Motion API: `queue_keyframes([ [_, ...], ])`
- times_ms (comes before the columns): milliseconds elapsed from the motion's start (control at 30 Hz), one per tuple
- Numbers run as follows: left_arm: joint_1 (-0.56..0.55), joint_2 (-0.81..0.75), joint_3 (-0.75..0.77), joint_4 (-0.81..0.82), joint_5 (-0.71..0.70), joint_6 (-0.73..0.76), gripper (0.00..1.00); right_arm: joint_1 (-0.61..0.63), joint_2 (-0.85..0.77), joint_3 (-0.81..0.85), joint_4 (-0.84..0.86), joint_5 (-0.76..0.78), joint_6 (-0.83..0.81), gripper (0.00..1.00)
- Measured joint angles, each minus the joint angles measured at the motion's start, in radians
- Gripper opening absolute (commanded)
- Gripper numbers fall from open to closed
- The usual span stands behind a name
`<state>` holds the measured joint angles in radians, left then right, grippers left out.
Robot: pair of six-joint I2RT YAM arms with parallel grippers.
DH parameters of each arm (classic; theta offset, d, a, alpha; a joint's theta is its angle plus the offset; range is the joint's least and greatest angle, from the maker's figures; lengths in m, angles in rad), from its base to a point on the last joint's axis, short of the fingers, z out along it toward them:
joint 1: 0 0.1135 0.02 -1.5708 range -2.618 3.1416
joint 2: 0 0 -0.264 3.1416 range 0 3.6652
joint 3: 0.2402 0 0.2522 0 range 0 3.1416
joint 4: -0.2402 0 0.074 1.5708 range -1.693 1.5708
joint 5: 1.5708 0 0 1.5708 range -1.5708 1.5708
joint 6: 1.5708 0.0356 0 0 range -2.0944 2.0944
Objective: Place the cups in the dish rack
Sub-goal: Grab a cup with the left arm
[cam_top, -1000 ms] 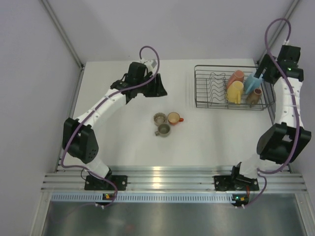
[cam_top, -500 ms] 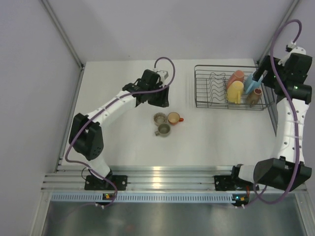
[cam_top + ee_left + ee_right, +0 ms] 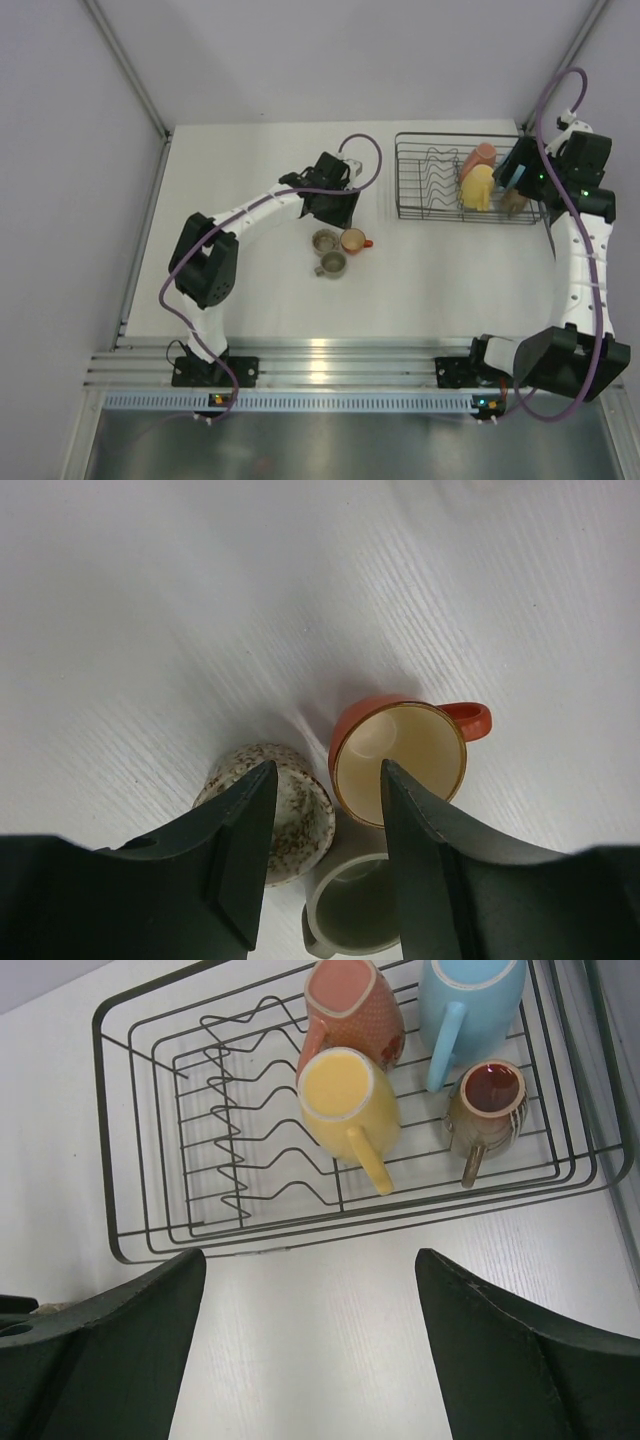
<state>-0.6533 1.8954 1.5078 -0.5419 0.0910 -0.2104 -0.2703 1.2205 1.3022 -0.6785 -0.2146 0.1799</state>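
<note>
The left gripper (image 3: 325,780) has swung right, now hovering half-spread and empty over the orange mug (image 3: 400,765) and two grey mugs (image 3: 285,815) mid-scene. The right gripper (image 3: 305,1290), spread wide, has backed off the far-right dish rack (image 3: 130,1110) holding four mugs (image 3: 340,1095); three remain on the table

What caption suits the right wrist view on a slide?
Open right gripper hovers near the dish rack, which holds a pink cup, yellow cup, light blue cup and brown cup.
</note>
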Motion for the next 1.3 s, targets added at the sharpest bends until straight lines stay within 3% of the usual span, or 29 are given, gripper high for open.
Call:
queue_keyframes([
  [667,-0.013,0.128,0.067,-0.012,-0.007,0.056,0.47,0.0,-0.016,-0.007,0.013,-0.016,0.0,0.85],
  [1100,-0.032,0.13,0.067,-0.017,-0.002,0.078,0.0,0.0,-0.027,-0.02,0.021,-0.014,-0.001,0.84],
  [1300,-0.035,0.13,0.073,-0.024,-0.004,0.078,0.0,0.0,-0.03,-0.02,0.021,-0.022,-0.002,0.85],
])
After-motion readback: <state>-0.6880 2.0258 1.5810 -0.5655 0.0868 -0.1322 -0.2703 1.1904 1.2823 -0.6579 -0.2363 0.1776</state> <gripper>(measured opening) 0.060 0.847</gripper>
